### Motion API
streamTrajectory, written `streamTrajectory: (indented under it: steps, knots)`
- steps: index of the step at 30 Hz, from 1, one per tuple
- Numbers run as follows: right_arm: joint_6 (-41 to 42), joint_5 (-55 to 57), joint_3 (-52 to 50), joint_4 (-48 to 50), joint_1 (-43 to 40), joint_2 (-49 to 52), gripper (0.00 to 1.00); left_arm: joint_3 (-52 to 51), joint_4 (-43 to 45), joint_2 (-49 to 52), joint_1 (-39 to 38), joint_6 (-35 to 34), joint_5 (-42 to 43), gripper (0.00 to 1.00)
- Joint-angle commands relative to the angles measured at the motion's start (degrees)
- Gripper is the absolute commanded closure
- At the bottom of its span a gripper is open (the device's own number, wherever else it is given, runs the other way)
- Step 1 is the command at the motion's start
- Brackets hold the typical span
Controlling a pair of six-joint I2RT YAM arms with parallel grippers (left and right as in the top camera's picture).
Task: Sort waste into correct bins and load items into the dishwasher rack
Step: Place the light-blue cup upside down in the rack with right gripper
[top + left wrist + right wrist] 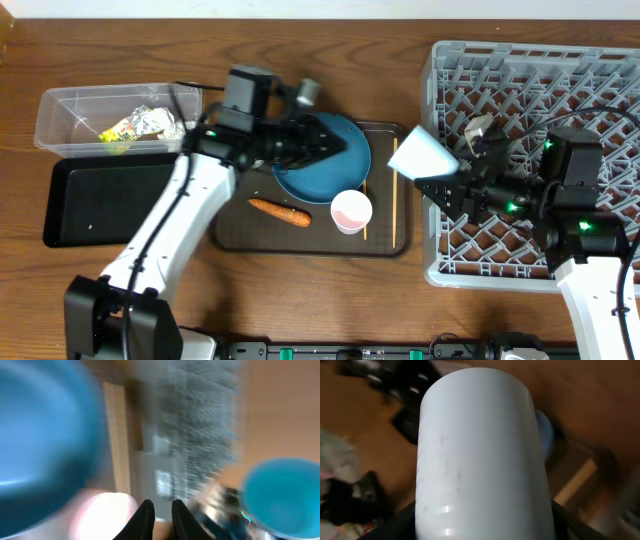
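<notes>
Overhead view: the right end effector is gripping the light-blue cup and holding it tilted at the left edge of the dishwasher rack. The right wrist view is adding only the cup's pale wall, which is filling the middle of the frame, with dark fingers pressing on its sides. The left end effector is hovering over the blue dish, which is lying on the far part of the brown serving tray. Its own heavily blurred camera is showing what the overhead view is hiding: the fingers are standing almost together with nothing between them, and the dish is looming at left. On the tray, the pink cup is standing upright with the carrot lying to its left, and a chopstick is running along the right side. At far left on the desk, the clear tub is holding the yellow wrapper and a tissue wad, with the black tray just nearer. The wrapper's print is too small to read.
</notes>
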Motion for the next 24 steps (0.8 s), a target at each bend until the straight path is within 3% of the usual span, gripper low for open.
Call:
streamTrajectory:
  steps: [1,5,10,16,24]
  knots:
    - [6.12,15.54,3.34,-4.94,-0.46,-0.85,0.54,0.37,-5.46,-2.47,3.10,8.44,-21.90,0.84]
    - [11.58,29.20,10.58,-14.19,-1.64,-0.76,0.59,0.37,-14.38,-3.87,5.90,8.41,-36.26,0.84]
    - [17.57,43.19,18.82,-21.75,-5.86,-0.48,0.58,0.37,-22.01,-4.39,9.51,8.44,-46.84,0.84]
    - [19.80,48.24,26.08,-30.69,-16.55,3.78,0.59,0.37,-26.18,-4.39,12.24,8.41,-47.84,0.90]
    - [20.33,48.24,37.09,-40.59,-32.96,20.13,0.57,0.37,-26.77,-4.39,12.24,8.41,-47.84,0.90]
